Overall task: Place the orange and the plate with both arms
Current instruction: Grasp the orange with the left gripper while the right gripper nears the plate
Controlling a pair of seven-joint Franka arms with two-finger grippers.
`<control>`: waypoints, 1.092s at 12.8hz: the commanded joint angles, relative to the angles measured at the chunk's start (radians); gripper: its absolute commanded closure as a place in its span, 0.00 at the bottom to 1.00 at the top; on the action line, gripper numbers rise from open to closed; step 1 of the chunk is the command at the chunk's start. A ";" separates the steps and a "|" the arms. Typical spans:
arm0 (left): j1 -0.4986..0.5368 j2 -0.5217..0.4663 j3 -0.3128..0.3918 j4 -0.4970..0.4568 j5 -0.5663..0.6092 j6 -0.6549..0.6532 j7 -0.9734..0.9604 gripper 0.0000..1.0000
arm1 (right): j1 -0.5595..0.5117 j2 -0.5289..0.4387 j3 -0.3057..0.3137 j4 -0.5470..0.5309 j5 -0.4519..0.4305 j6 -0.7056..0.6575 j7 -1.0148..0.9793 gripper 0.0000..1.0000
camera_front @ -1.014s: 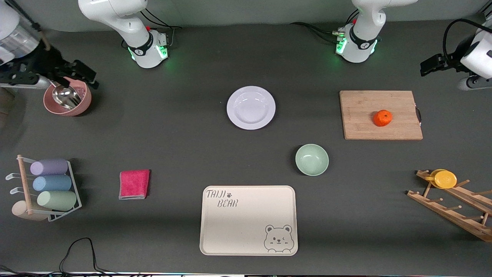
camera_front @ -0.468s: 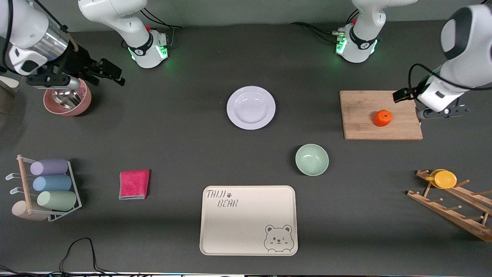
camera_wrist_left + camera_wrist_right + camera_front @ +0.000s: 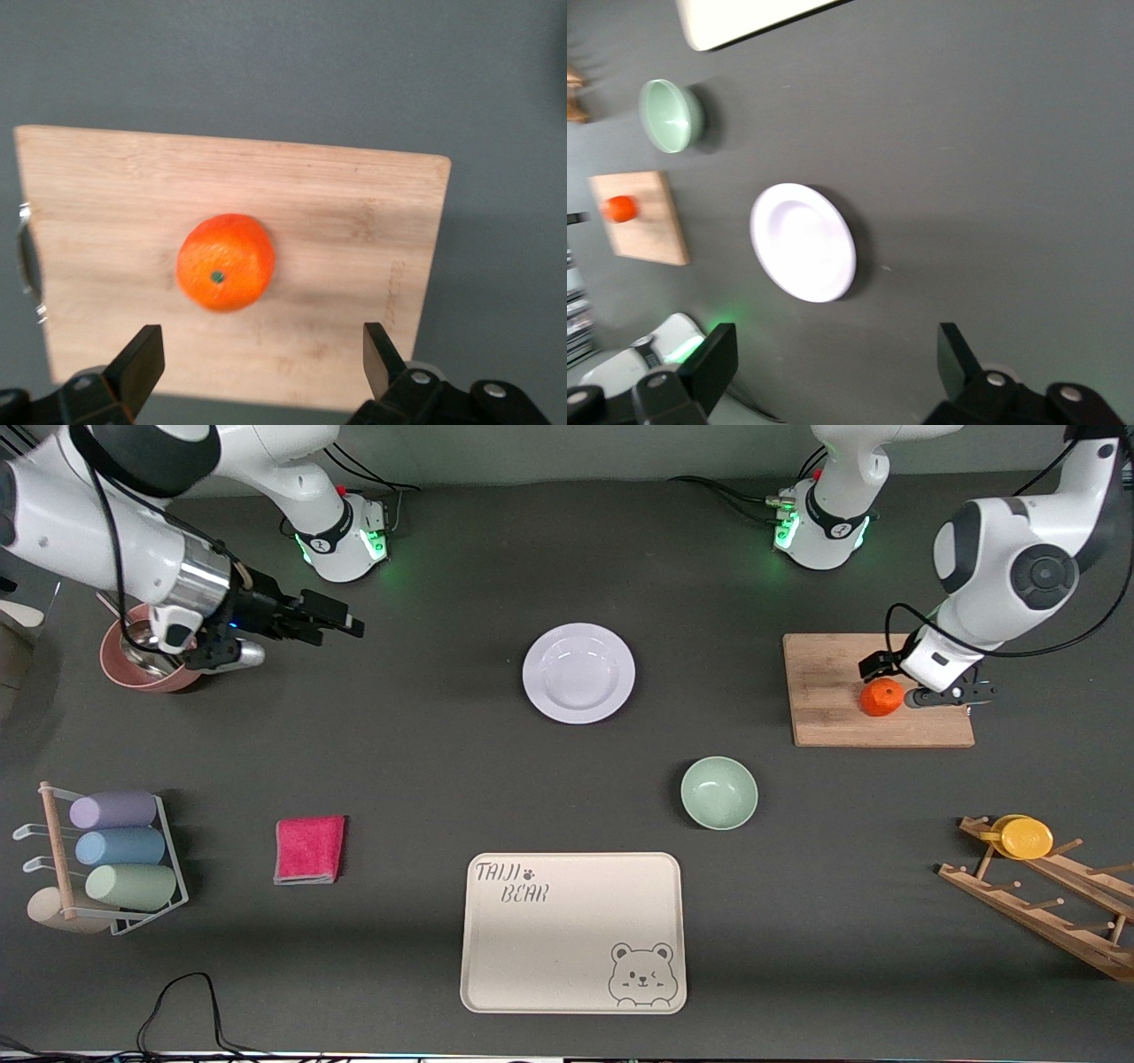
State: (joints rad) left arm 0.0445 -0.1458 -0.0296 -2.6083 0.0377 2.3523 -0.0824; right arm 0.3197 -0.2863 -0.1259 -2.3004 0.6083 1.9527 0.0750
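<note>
Left wrist view: we found the left gripper [image 3: 257, 354] jaws spread, poised over the orange [image 3: 225, 262] on the board [image 3: 354, 230]; right gripper [image 3: 833, 363] jaws likewise spread, the plate [image 3: 803, 242] ahead on the desk [image 3: 992, 159].

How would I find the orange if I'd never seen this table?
Look for the wooden board toward the left arm's end of the table. The orange sits on it, with the left gripper above it, jaws open. It is small, round and bright orange, unlike the yellow mug on the rack nearby.
</note>
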 commanded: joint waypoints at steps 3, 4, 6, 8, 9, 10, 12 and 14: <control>0.047 0.123 0.004 -0.071 0.013 0.231 0.053 0.00 | 0.022 0.048 0.002 -0.195 0.365 0.161 -0.363 0.00; 0.084 0.147 0.004 -0.075 0.013 0.264 0.088 0.00 | 0.030 0.073 0.002 -0.223 0.455 0.182 -0.448 0.00; 0.112 0.184 0.004 -0.078 0.013 0.306 0.118 0.00 | 0.054 0.137 0.002 -0.272 0.655 0.209 -0.648 0.00; 0.115 0.192 0.004 -0.094 0.011 0.321 0.107 0.00 | 0.071 0.206 0.002 -0.298 0.810 0.213 -0.827 0.00; 0.115 0.190 0.004 -0.102 0.011 0.323 0.104 0.00 | 0.078 0.237 0.002 -0.310 0.871 0.212 -0.912 0.00; 0.115 0.190 0.002 -0.105 0.011 0.323 0.102 0.00 | 0.078 0.261 0.005 -0.323 0.924 0.212 -0.979 0.00; 0.115 0.190 0.004 -0.105 0.011 0.323 0.104 0.02 | 0.078 0.317 0.015 -0.333 0.997 0.206 -1.105 0.00; 0.115 0.183 0.004 -0.118 0.013 0.347 0.118 1.00 | 0.078 0.395 0.029 -0.333 1.102 0.161 -1.251 0.00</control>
State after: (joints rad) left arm 0.1559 0.0587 -0.0231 -2.6966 0.0433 2.6622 0.0202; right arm 0.3873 0.0403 -0.1086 -2.6393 1.6152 2.1448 -1.0436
